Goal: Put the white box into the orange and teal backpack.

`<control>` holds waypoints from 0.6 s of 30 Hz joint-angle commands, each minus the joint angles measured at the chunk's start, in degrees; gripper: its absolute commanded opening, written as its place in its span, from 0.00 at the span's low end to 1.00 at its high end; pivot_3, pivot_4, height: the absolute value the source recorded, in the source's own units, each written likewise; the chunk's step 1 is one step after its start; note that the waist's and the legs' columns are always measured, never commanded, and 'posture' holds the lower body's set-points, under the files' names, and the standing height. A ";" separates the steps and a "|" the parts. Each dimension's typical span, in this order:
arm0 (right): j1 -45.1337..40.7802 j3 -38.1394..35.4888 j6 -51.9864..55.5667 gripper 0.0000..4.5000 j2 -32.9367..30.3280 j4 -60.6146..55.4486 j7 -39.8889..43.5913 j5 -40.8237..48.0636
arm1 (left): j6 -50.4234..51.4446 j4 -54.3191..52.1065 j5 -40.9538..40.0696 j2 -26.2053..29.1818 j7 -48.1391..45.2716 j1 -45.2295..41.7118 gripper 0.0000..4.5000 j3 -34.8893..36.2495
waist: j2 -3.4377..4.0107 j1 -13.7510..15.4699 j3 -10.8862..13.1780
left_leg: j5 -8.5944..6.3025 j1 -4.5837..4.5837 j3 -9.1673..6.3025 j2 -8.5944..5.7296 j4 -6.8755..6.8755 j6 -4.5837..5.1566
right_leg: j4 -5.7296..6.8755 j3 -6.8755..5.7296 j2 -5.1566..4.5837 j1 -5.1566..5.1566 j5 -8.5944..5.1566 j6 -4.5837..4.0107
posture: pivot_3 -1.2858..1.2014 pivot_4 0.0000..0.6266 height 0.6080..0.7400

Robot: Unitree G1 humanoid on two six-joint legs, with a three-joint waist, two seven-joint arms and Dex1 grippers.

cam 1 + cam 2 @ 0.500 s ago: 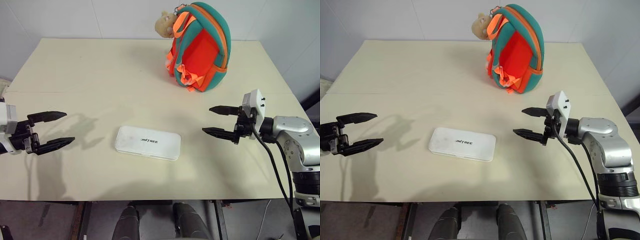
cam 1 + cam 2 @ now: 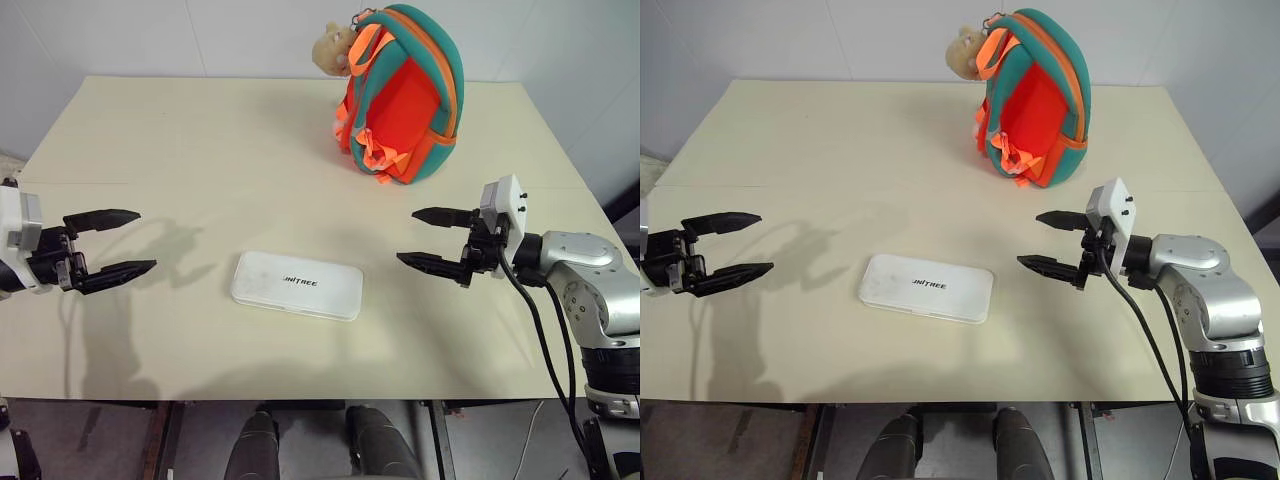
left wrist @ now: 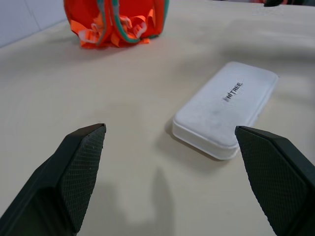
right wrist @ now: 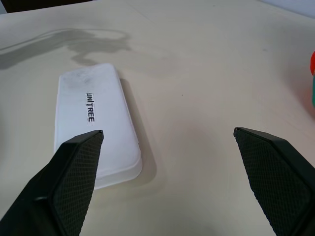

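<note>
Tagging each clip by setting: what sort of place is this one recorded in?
Probably a lab or test room set up for robot trials, not a home: a plain cream tabletop against bare white walls, holding a flat white rectangular box and a small teal and orange backpack.

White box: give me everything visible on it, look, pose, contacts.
The white box is a flat, rounded-corner rectangular case, apparently hard matte plastic, with a seam round its side and dark "UNITREE" lettering on the lid. It looks closed. It lies flat on the beige table, near the front edge, long axis across, slightly skewed. Only the table touches it.
</note>
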 commanded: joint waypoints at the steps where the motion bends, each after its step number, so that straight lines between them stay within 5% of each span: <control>1: 0.71 -0.02 3.31 0.96 -1.63 -3.54 -2.03 -0.11 | -0.59 0.13 0.36 -0.24 0.34 -1.93 1.00 -0.50 | 0.00 0.01 0.00 | 0.00 0.00 0.00 0.00 0.00 0.00 | 0.00 0.00 0.00 0.00 0.00 0.00 | 0.52 0.24 1.00; 3: 2.08 0.95 5.67 0.88 -2.89 -5.17 -2.49 -0.60 | -1.89 0.90 1.15 -0.85 0.98 -2.37 1.00 -0.98 | 0.00 0.09 0.00 | 0.00 0.00 0.00 0.00 0.00 0.00 | 0.02 0.00 0.00 0.00 0.00 0.00 | 0.52 0.24 1.00; 14: 5.89 1.44 7.65 0.05 -1.47 -11.22 -5.30 0.82 | -4.42 6.65 6.31 -3.44 -0.49 -7.52 1.00 -7.73 | 0.00 0.08 0.00 | 0.00 0.00 0.00 -0.01 0.06 0.00 | 0.05 0.00 0.01 0.01 0.02 0.03 | 0.52 0.24 1.00; 18: 6.45 1.50 7.84 0.01 -0.87 -11.85 -6.50 0.89 | -7.02 10.03 7.75 -4.99 0.52 -9.90 1.00 -8.74 | 0.00 0.12 0.00 | 0.00 0.00 -0.01 -0.01 0.06 0.00 | 0.05 0.00 0.02 0.01 0.02 0.03 | 0.52 0.24 1.00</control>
